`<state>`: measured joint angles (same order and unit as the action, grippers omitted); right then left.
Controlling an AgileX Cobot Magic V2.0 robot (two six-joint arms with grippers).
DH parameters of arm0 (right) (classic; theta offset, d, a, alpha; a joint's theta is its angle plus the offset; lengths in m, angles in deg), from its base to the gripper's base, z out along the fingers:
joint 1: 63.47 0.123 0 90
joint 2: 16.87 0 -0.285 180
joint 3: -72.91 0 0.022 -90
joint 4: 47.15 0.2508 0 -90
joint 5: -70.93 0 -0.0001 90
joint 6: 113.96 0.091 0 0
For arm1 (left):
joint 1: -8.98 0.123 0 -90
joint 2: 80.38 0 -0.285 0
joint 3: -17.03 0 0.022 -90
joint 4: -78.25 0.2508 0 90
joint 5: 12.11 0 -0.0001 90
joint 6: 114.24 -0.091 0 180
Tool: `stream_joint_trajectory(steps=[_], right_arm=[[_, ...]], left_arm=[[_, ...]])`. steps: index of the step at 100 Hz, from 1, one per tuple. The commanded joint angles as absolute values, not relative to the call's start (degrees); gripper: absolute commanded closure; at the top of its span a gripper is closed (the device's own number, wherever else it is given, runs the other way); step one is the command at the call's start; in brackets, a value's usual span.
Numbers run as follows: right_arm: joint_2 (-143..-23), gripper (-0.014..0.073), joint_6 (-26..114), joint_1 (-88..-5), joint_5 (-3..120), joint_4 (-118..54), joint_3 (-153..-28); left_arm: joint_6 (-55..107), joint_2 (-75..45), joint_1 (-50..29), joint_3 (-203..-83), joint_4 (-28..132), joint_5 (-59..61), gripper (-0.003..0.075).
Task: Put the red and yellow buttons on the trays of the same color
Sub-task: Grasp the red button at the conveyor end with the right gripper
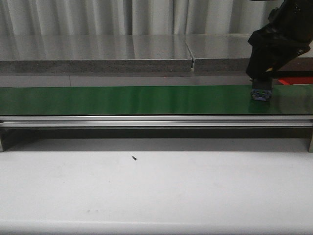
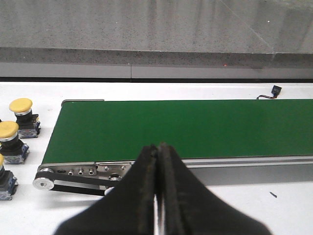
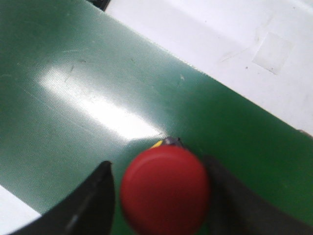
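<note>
A red button [image 3: 165,190] stands on the green belt [image 3: 73,98] between the fingers of my right gripper [image 3: 156,164]. That gripper is open: a strip of belt shows between one finger and the cap, and the other finger lies close beside it. In the front view the right gripper [image 1: 260,90] is down on the belt's right end over the button's dark base [image 1: 260,95]. A red tray [image 1: 296,80] shows just behind it. My left gripper [image 2: 157,147] is shut and empty, short of the belt's end. Yellow buttons [image 2: 21,105] [image 2: 8,130] stand beside that end. No yellow tray is in view.
The long green belt [image 1: 127,100] runs across the table on a metal frame [image 2: 78,172]. A grey stone ledge [image 1: 98,58] lies behind it. A small black connector with a wire [image 2: 275,90] sits beyond the belt. A tiny dark speck [image 1: 134,157] lies on the white table.
</note>
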<state>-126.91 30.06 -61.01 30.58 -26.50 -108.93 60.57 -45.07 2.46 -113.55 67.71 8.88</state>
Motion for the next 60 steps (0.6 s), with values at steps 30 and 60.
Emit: stream_joint_trajectory(steps=[30,60], right_arm=[[-123.48,0.0421,33.88,-65.74,28.21,-25.05,-114.77],[-126.14,0.0421,39.04,-78.75,22.89,-25.00,-126.93]], left_arm=[[60.96,-44.74,2.12,-115.16,66.91,4.18,0.0739],[60.96,-44.74,2.12,-115.16,66.91,4.18,0.0739]])
